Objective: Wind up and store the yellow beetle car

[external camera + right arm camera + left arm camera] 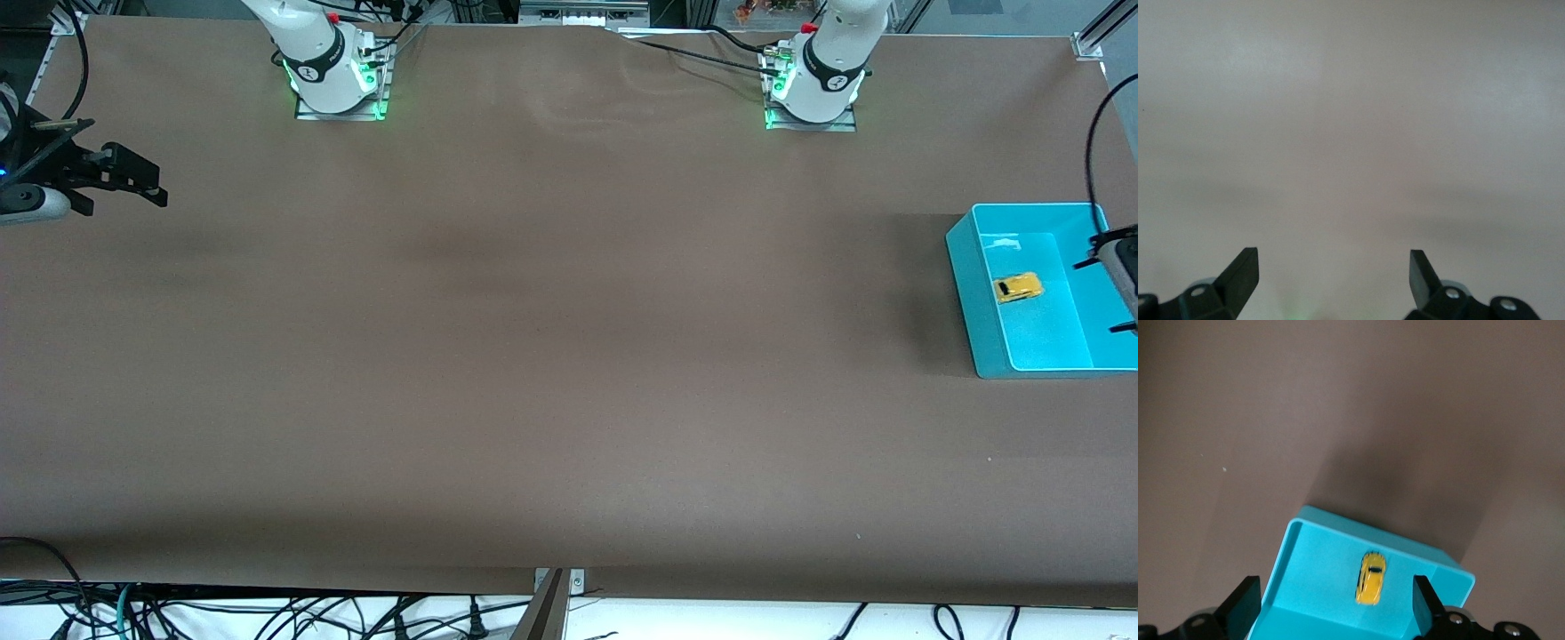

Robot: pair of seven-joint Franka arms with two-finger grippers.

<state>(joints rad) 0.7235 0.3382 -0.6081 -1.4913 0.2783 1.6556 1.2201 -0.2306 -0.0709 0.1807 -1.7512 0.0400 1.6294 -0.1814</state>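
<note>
The yellow beetle car point(1018, 287) lies on the floor of a teal bin point(967, 293) at the left arm's end of the table. My left gripper point(1107, 295) is open and empty, up in the air over the bin's edge. In the left wrist view the car point(1371, 578) lies in the bin point(1378, 535) between the spread fingers of the left gripper point(1335, 590), which do not touch it. My right gripper point(124, 197) is open and empty over the right arm's end of the table. The right wrist view shows that gripper point(1333, 261) over bare table.
The brown table top point(551, 338) spreads between the two arm bases. Cables hang below the table's edge nearest the front camera point(267, 613).
</note>
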